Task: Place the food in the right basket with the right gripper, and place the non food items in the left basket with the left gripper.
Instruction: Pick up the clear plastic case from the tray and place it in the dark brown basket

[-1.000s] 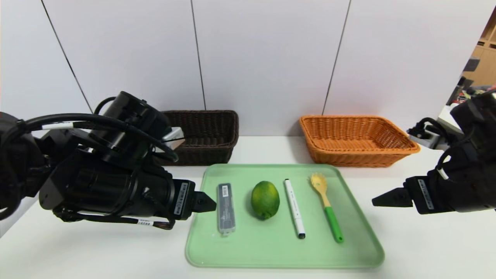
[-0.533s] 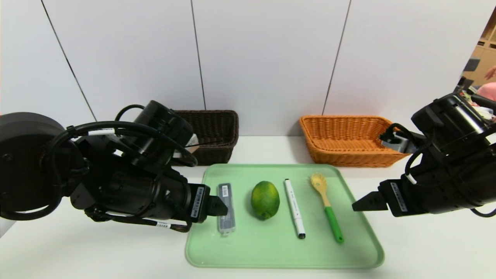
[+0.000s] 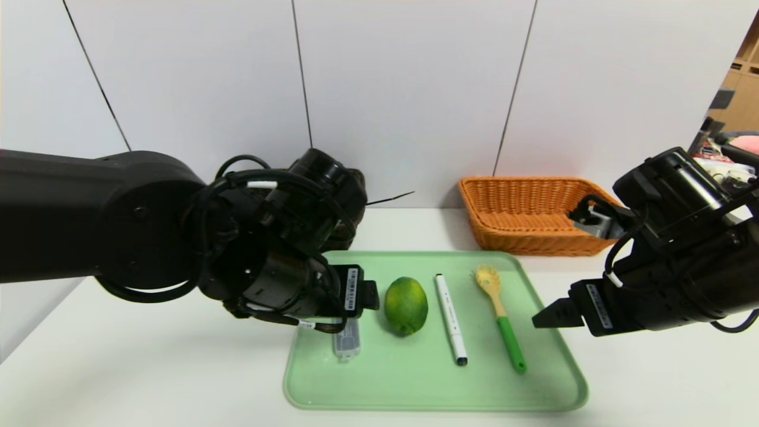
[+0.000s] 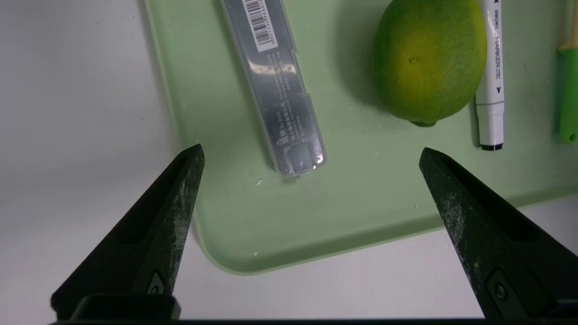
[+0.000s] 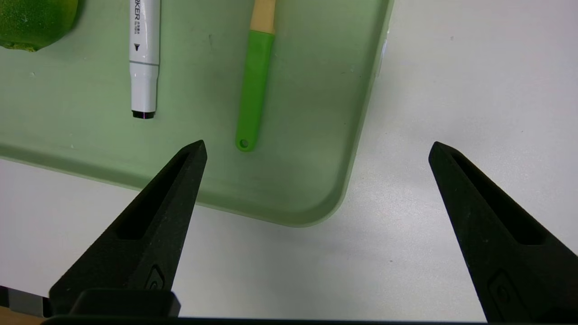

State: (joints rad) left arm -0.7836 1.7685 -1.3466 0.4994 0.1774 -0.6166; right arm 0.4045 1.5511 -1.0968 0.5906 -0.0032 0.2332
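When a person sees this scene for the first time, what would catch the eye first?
Probably the bright orange basket, behind the tray's right half. Next, the green lime, between the case and the marker. The big black left arm also reaches over the tray's left side.

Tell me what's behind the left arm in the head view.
The left arm covers most of the dark brown basket, so its inside is hidden. The grey case shows only its near end; its far part is covered.
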